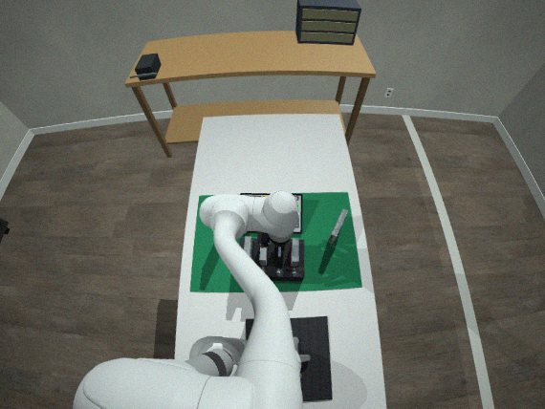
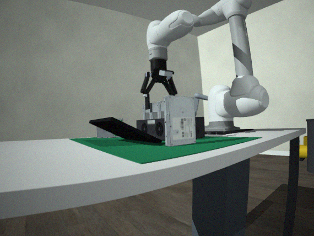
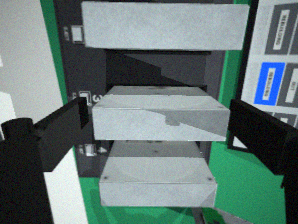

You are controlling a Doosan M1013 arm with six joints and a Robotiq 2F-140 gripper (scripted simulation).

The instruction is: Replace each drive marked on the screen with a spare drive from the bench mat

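Note:
The dark dock [image 1: 287, 274] [image 2: 150, 128] stands on the green mat [image 1: 317, 203] [image 2: 137, 156] with grey drives upright in it. In the wrist view, a drive [image 3: 165, 25] is at the top. Below a dark gap come a drive [image 3: 160, 122] beside the "3" mark and the end drive [image 3: 157, 175]. My gripper [image 3: 158, 112] is open, with its fingertips beyond the two ends of the "3" drive. One grey drive [image 2: 180, 121] stands upright on the mat. Another [image 1: 338, 226] is on the mat's right side. The arm hides much of the dock from above.
The tilted screen [image 1: 298, 226] [image 2: 118, 129] [image 3: 270, 82] stands just behind the dock; a blue cell shows in the wrist view, and the arm covers most of it from above. A wooden table [image 1: 229, 54] stands beyond the white bench [image 1: 272, 153].

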